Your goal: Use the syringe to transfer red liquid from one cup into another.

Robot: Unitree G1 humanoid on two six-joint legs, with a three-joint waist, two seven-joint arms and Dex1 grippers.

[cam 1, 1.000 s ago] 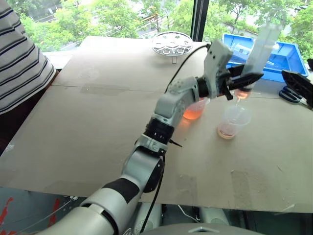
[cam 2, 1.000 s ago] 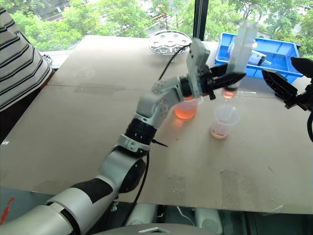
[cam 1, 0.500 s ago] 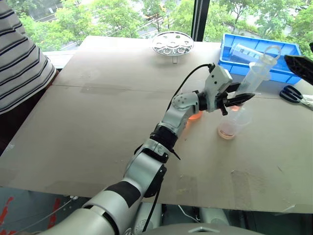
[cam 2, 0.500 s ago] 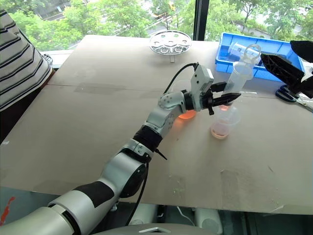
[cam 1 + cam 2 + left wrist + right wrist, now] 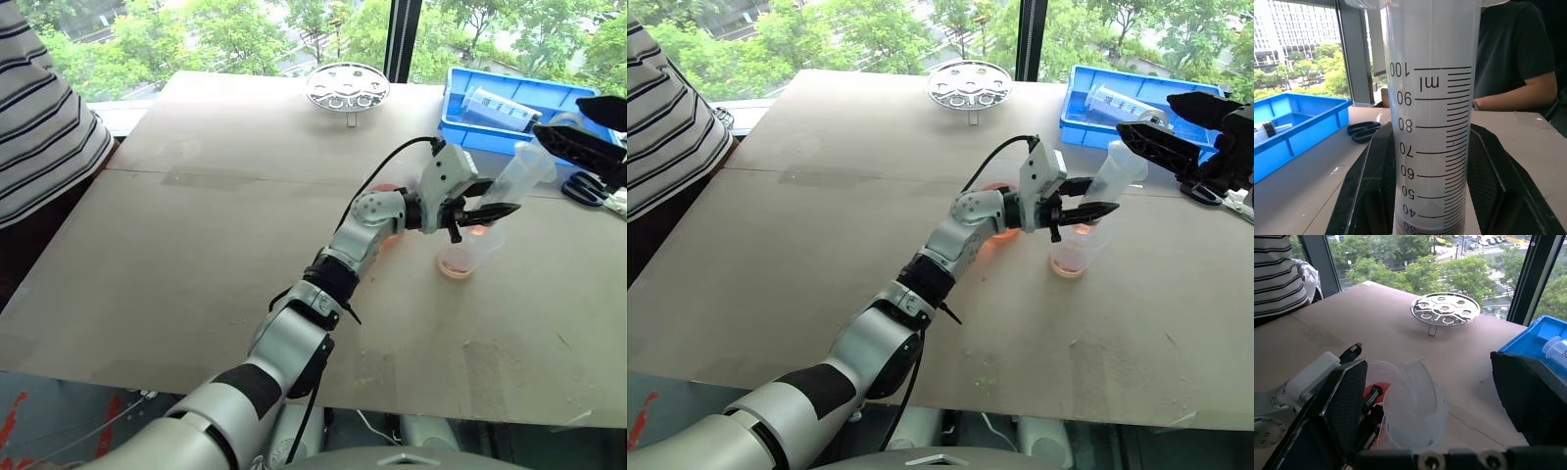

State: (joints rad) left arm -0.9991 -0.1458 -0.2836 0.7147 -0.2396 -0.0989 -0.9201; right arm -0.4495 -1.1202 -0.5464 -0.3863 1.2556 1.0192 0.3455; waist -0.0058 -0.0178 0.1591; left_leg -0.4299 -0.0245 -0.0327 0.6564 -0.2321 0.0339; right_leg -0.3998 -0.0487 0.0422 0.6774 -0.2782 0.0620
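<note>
Over the small cup (image 5: 458, 257) on the table (image 5: 196, 245), the left gripper (image 5: 487, 211) clamps the tilted syringe (image 5: 517, 172).
Right gripper (image 5: 1176, 127) hovers spread beside the syringe's top, gripping nothing. The handled beaker (image 5: 997, 225) of red liquid (image 5: 999, 231) sits behind the left wrist.

- Table (image 5: 196, 255): smaller cup (image 5: 460, 257) stands right of centre; handled beaker (image 5: 390, 227) just to its left, behind the left arm.
- Syringe (image 5: 517, 174) sits tilted over the smaller cup, between the left gripper (image 5: 495, 210) fingers.
- Right gripper (image 5: 1176, 127) right of syringe.
- Tray (image 5: 563, 98) behind, far right; scissors (image 5: 588, 188) before it.
- Perforated disc (image 5: 345, 86) at far edge, centre.
- Person (image 5: 39, 127) at left edge.
</note>
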